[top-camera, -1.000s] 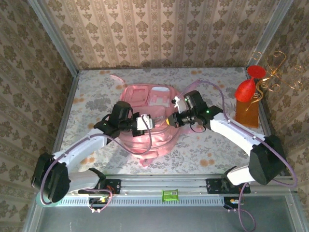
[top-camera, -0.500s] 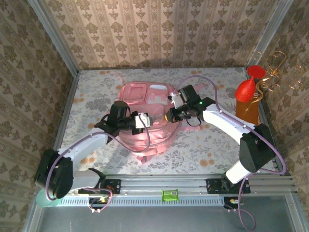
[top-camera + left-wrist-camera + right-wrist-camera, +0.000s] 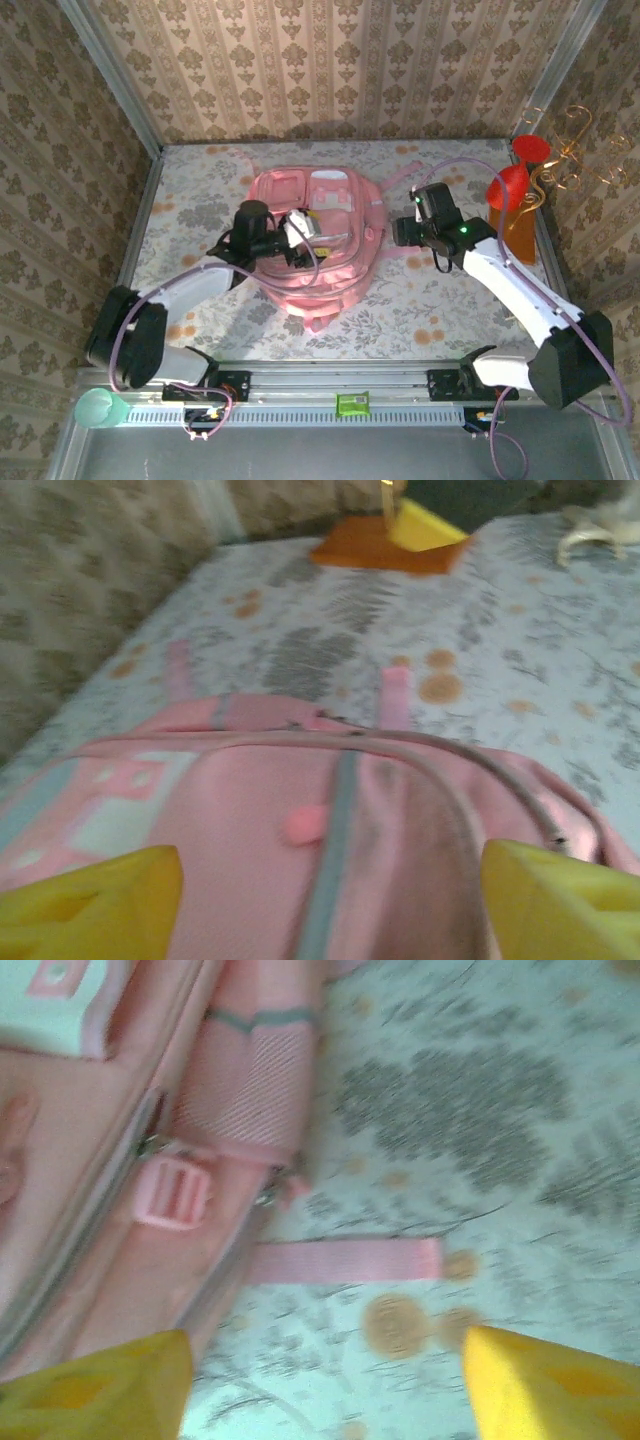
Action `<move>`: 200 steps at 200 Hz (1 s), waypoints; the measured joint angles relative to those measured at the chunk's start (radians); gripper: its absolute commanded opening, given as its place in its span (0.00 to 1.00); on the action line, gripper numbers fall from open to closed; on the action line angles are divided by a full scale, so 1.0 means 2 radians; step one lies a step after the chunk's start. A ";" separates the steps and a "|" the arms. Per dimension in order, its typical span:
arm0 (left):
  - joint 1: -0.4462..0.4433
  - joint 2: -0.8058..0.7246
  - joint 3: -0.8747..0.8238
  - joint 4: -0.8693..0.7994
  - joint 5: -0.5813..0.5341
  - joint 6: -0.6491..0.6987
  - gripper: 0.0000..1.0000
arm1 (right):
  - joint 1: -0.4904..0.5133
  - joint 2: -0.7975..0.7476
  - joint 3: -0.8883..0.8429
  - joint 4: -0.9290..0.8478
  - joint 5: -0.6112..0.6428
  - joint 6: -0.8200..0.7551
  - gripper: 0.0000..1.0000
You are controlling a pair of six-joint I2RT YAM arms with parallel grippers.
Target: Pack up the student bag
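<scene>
The student bag (image 3: 318,245), a soft pink backpack with pale patches, lies flat in the middle of the table. My left gripper (image 3: 298,232) hovers over its front panel. It is open, and the yellow fingertips (image 3: 92,900) stand wide apart above the pink fabric and a grey zip line (image 3: 335,860). My right gripper (image 3: 402,230) is just off the bag's right side and also open. Between its fingers (image 3: 545,1380) lies bare table, with a loose pink strap (image 3: 345,1260) and a buckle (image 3: 172,1192) ahead of it. Neither gripper holds anything.
A red funnel-shaped piece (image 3: 512,182) stands on an orange block (image 3: 515,238) by a gold wire stand (image 3: 572,150) at the right edge. A green cup (image 3: 97,408) and a small green packet (image 3: 352,403) sit by the front rail. Walls close in on three sides.
Both grippers went from shut to open and let go of the bag. The right gripper drew back to the right, off the bag. The bag has settled flatter.
</scene>
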 measured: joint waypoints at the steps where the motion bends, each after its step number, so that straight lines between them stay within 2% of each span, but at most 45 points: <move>1: 0.002 -0.003 -0.002 0.003 -0.003 -0.004 0.91 | 0.000 -0.002 -0.001 0.002 0.004 0.000 0.86; 17: 0.021 -0.035 -0.015 0.020 -0.052 -0.050 0.95 | -0.005 -0.011 -0.016 0.023 0.047 -0.004 0.89; 42: 0.051 -0.077 -0.030 0.027 -0.164 -0.102 1.00 | -0.014 -0.013 -0.045 0.062 0.097 -0.005 0.91; 77: 0.111 -0.109 -0.085 0.044 -0.307 -0.147 1.00 | -0.027 -0.016 -0.080 0.107 0.138 -0.004 0.95; 86: 0.124 -0.113 -0.102 0.050 -0.334 -0.154 1.00 | -0.029 -0.021 -0.091 0.120 0.145 -0.005 1.00; 106: 0.153 -0.122 -0.135 0.061 -0.387 -0.165 1.00 | -0.040 -0.034 -0.119 0.151 0.161 -0.005 1.00; 150: 0.203 -0.112 -0.150 0.092 -0.435 -0.180 1.00 | -0.066 -0.040 -0.186 0.231 0.167 -0.002 1.00; 180: 0.211 -0.070 -0.154 0.129 -0.439 -0.180 1.00 | -0.072 -0.022 -0.212 0.291 0.168 -0.004 1.00; 200: 0.213 -0.026 -0.159 0.159 -0.436 -0.179 1.00 | -0.076 0.003 -0.248 0.378 0.168 -0.016 1.00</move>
